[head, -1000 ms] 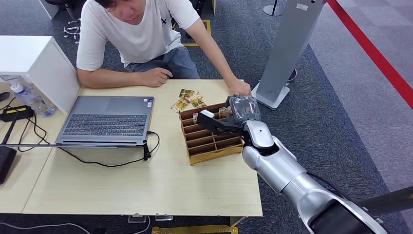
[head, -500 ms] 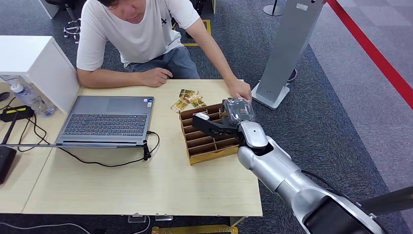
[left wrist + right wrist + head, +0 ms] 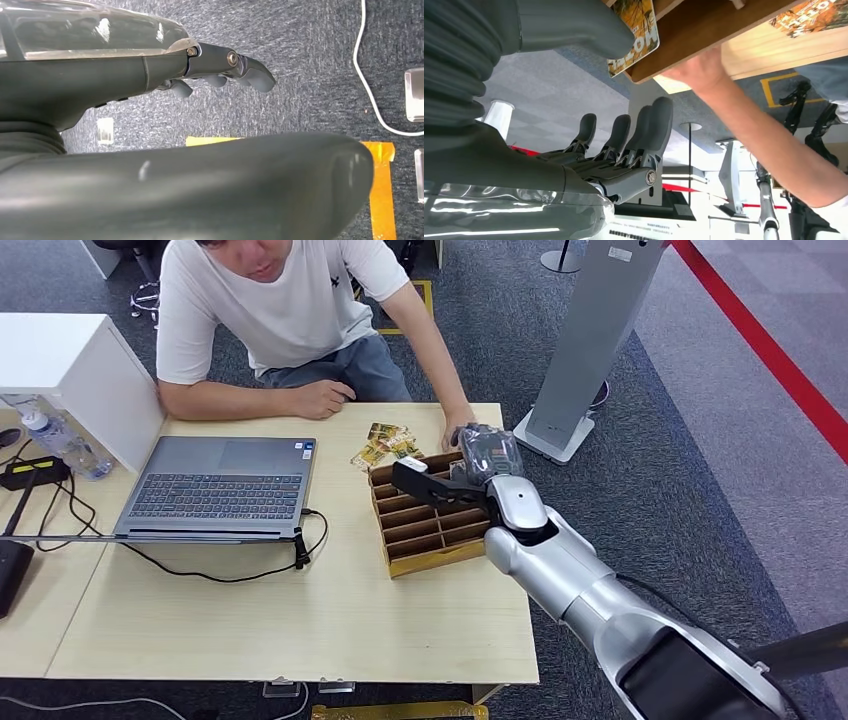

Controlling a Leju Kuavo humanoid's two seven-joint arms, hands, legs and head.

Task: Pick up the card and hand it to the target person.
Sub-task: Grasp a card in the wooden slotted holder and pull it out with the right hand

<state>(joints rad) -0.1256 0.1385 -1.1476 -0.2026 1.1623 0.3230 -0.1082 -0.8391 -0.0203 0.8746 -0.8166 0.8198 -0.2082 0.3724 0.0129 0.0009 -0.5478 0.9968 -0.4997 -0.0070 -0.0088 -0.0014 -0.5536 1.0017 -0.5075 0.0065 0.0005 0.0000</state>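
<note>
We see the card (image 3: 636,35) in the right wrist view, standing in an end slot of the wooden box (image 3: 704,30), its printed face partly cut off by the thumb (image 3: 574,25) of the right hand (image 3: 574,165). The thumb tip lies against the card's face; the dark fingers (image 3: 651,130) are extended and well apart from the card, on the far side of it. We cannot tell whether the thumb presses the card or merely overlaps it. Nothing is held: the right hand's fingers are spread and empty.

In the head view the right hand (image 3: 455,475) hovers over the box (image 3: 430,530) at its far end, hiding the slot and the card there. Loose cards (image 3: 385,445) lie on the table (image 3: 300,620) just beyond the box. The person's hand (image 3: 458,430) rests on the table at the box's far corner, touching or just beside it; the robot's hand hides the contact.

The left hand (image 3: 220,70) hangs over carpet, its fingers (image 3: 250,75) slightly curled with nothing in them; only the back of it is under its clear cover.

A laptop (image 3: 220,485) sits left of the box.
</note>
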